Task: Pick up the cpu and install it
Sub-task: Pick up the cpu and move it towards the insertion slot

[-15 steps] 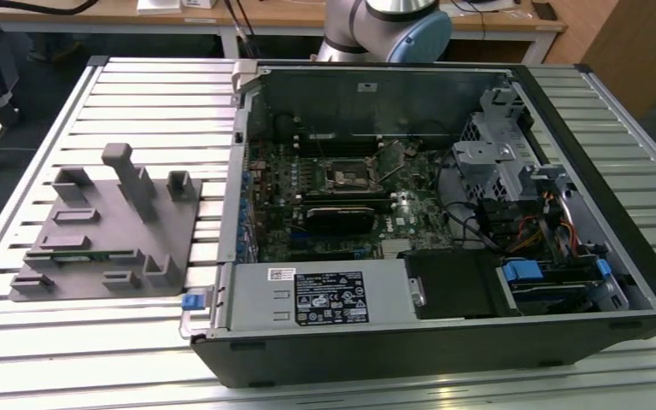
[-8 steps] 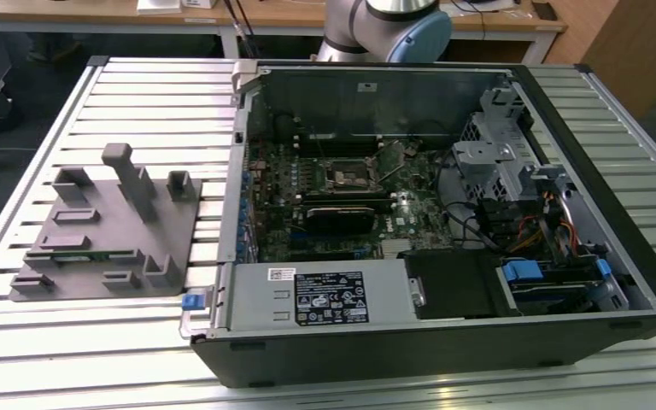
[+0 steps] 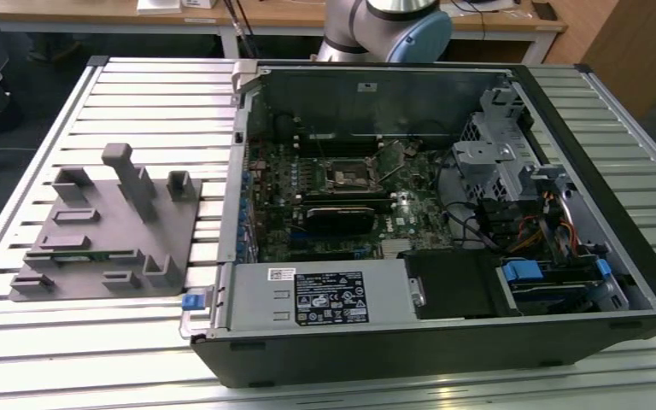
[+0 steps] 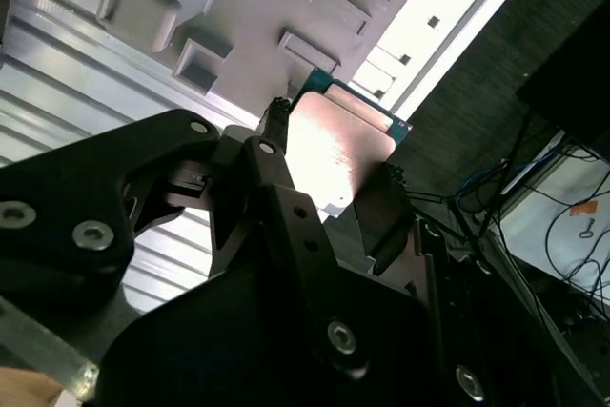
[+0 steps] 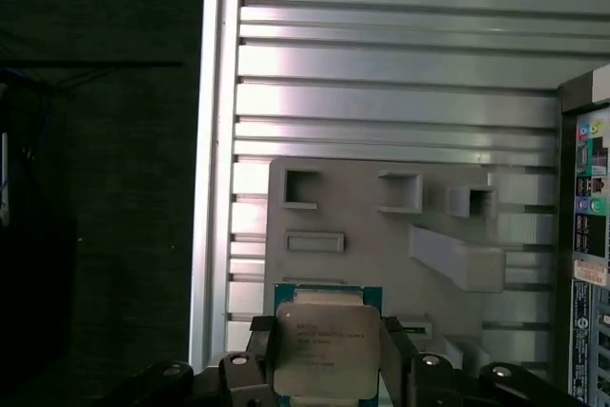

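You have the slatted aluminium table (image 3: 78,342) under everything, and on it, towards the exterior view's right, the open computer case (image 3: 442,342) lies on its side with its inside facing up. Behind the case's far wall a part of the arm (image 3: 385,26) shows in grey and pale blue. On the exterior view's left, just beside the case, sits the grey fixture (image 3: 112,231) with its upright blocks and shallow pockets. Inside the case the motherboard (image 3: 340,196) lies flat, and near its middle you can see the black socket (image 3: 341,177) with its metal frame. In both wrist views your gripper (image 5: 329,335) has its two black fingers (image 4: 276,150) closed on the cpu (image 5: 327,359), one finger on each of two opposite edges. The chip's silvery top (the printed side) faces the first wrist camera, with its green border showing along one edge. Past the held chip you see the fixture's pockets and the table slats, so the cpu is in the gripper over the fixture's end of the table, not at the socket.
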